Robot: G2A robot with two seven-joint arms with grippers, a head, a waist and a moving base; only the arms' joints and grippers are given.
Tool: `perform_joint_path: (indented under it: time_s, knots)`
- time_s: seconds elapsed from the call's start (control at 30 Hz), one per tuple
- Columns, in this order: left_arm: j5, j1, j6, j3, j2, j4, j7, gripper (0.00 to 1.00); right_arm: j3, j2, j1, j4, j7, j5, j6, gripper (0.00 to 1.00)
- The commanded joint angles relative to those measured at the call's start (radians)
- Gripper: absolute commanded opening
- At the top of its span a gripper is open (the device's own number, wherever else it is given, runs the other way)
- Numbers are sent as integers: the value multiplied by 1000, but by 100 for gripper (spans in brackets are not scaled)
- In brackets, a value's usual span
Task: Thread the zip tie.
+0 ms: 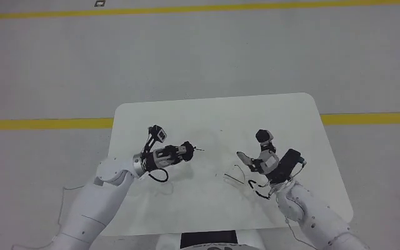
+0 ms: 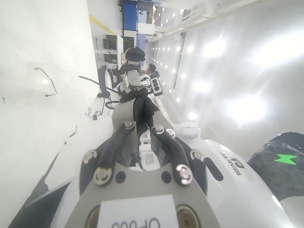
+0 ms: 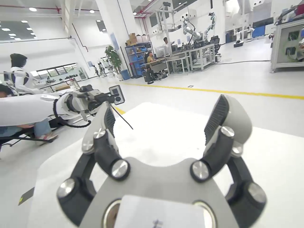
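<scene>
A white table (image 1: pixel 219 112) lies beneath the left pincer (image 1: pixel 189 150). A yellow floor line (image 1: pixel 56 124) runs behind that pincer, off the table; a second yellow line (image 1: pixel 187 9) lies well beyond.

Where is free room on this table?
The far strip of the table, beyond both tools, is bare. Crowded: the middle, where loose ties lie between the left tool, holding a zip tie, and the open right tool.

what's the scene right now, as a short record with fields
right claw: open, empty, over the table
left claw: shut on the zip tie, tip pointing toward the right claw
loose black strip: lying on the table near the right claw
threading: not yet done
</scene>
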Motion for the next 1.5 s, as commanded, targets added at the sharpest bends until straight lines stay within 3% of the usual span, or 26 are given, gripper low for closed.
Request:
perform_joint_path:
  time_s: [0.0, 0.27, 0.43, 0.57, 0.77, 0.9, 1.23, 1.47]
  knots:
    - [-1, -1, 1, 1, 0, 1, 0, 0, 0, 0, 0, 0, 0, 0, 2, 100]
    - [40, -2, -9, 3, 1, -14, 27, 0, 1, -1, -1, -2, 5, 11, 1, 100]
    - [186, 10, -64, -30, 14, -41, 77, 0, -2, -3, -11, -35, 41, 157, -20, 100]
    - [260, 31, -88, -58, 23, -62, 120, 0, -43, 16, 0, -92, 109, 299, -20, 100]
    - [255, 51, -100, -76, 30, -72, 131, 0, -82, 60, 17, -162, 166, 443, -20, 100]
    - [234, 51, -110, -73, 31, -73, 115, 0, -122, 94, 30, -194, 146, 448, -20, 100]
    - [236, 51, -107, -71, 30, -74, 124, 0, -122, 94, 30, -194, 146, 448, -20, 100]
    - [317, 52, -119, -102, 40, -83, 176, 0, -122, 94, 30, -194, 146, 448, -20, 100]
